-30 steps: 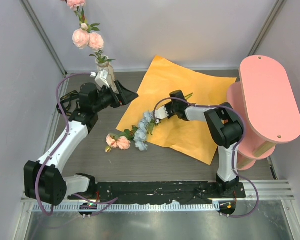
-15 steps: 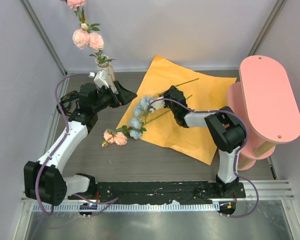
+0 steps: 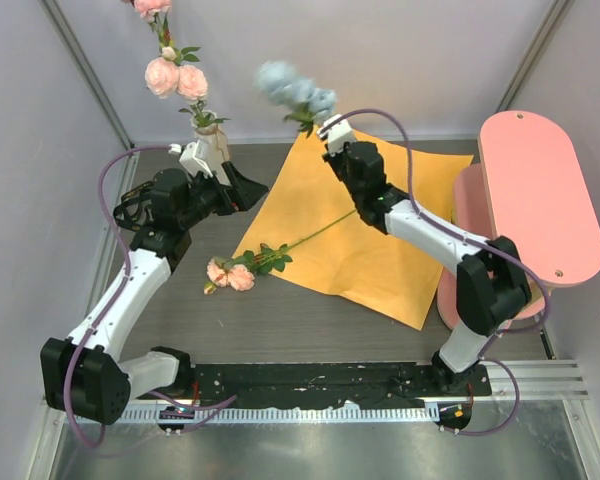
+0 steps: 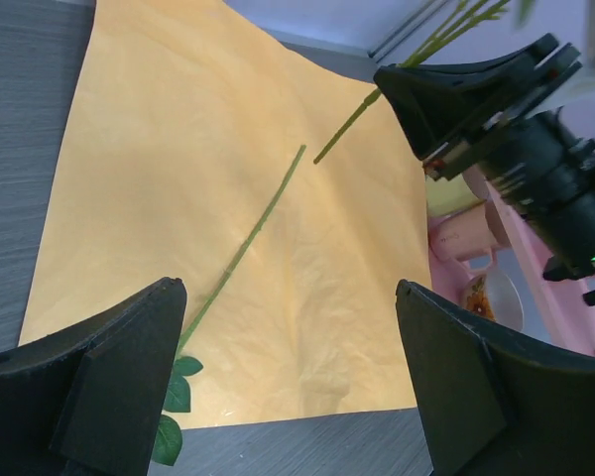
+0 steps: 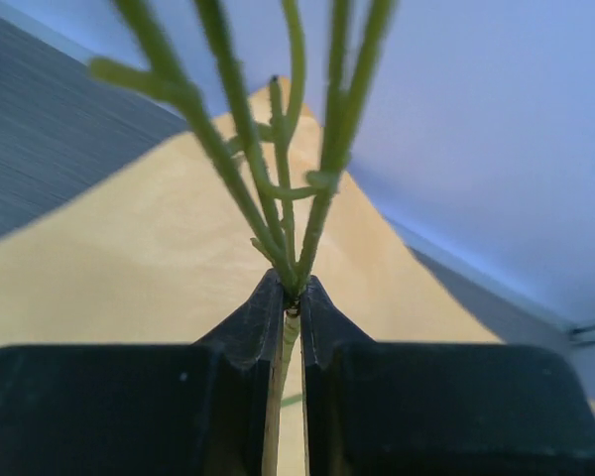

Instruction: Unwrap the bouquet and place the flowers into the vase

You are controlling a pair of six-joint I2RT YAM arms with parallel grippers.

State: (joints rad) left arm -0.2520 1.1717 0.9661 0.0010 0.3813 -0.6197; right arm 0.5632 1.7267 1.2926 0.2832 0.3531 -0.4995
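Grey table lies bare between the arm bases and the near edge of the paper; this is the widest open strip in the top view. The orange sheet lies flat and skewed, its near corner pointing toward the right arm's base. Its right corner sits close to the pink stand, which fills the right side up to the wall.

One pink flower rests with its blooms on the table just off the paper's left edge. Its stem runs up across the sheet toward the middle.

Farther back on the left, the left gripper hovers just beside the vase; whether they touch I cannot tell. Its jaws are spread wide and hold nothing. In its wrist view both fingers frame the paper and the lying stem.

The vase stands upright near the back-left corner with pink blooms rising from it.

Over the paper's far corner the right gripper is raised, clamped tight on the green stems of the blue flower. Its blurred head sits high against the back wall. In the top view a clear gap shows between that head and the vase's blooms.
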